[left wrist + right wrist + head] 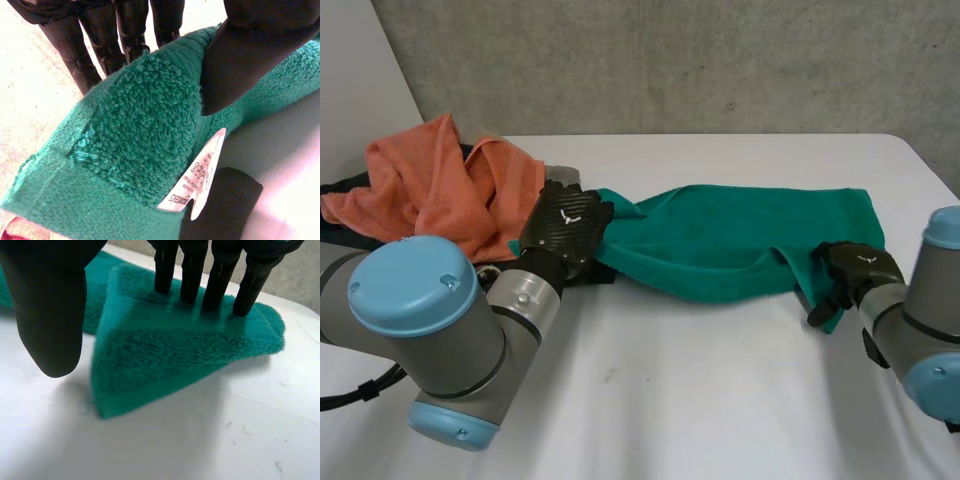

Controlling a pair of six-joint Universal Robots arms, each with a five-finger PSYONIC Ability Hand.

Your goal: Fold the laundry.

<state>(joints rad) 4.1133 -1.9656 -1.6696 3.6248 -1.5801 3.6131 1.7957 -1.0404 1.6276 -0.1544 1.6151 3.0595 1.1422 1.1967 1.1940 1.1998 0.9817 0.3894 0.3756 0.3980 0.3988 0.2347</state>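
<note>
**Head view: green towel stretched between two hands, one end barely held**

The green towel lies lengthwise across the white surface. The left hand is at the towel's end nearest the orange towel, which sits heaped just beyond that end. In the left wrist view this hand pinches the towel's corner, with the thumb pressed on the pile and the fingers behind it.

At the towel's opposite end, the right hand rests on a turned-over corner. Its fingers stand straight on the cloth and its thumb hangs clear of the towel, so nothing is clamped there.

The risk, as I judge it, lies at that end. If the arms lift or pull now, the corner could slide out from under the fingers and the towel would sag and twist. A pull from the left hand could also drag the towel into the orange heap.

A white care label juts from the towel's hem below the left thumb. It carries dark print, a few larger characters above a line of small type, and none of it can be read with confidence.
</note>
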